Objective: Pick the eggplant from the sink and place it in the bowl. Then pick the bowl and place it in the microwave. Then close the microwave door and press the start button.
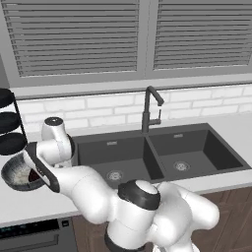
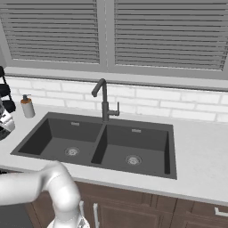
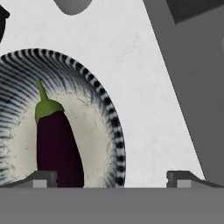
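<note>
The small glossy dark purple eggplant (image 3: 56,146) with its green stem cap lies inside the wide round bowl (image 3: 107,109), dark streaked at the rim and pale and speckled within. In the hand view the eggplant rests on the bowl's floor, stem toward the top of that view. The bowl (image 1: 14,177) sits on the pale speckled worktop (image 1: 29,204) near its left end, just left of the dark grey rectangular sink (image 1: 157,152) with 2 basins.

The white arm bends over the bowl, and its wrist hides part of the rim in the left base view. The end effector (image 3: 111,178) hangs above the bowl's right rim with its 2 dark fingertips (image 3: 43,178) spread wide apart, holding nothing.

A tall black curved faucet (image 1: 150,108) rises behind the divider between the basins, each of which has a round drain. A black round rack with stacked shelves (image 1: 9,123) stands at the worktop's left edge, right behind the bowl. A small soap bottle with an orange top (image 2: 27,107) stands near the sink's back left corner. White brick tile (image 2: 178,107) and grey slatted shutters (image 2: 169,31) run along the back. No writing can be read anywhere.
</note>
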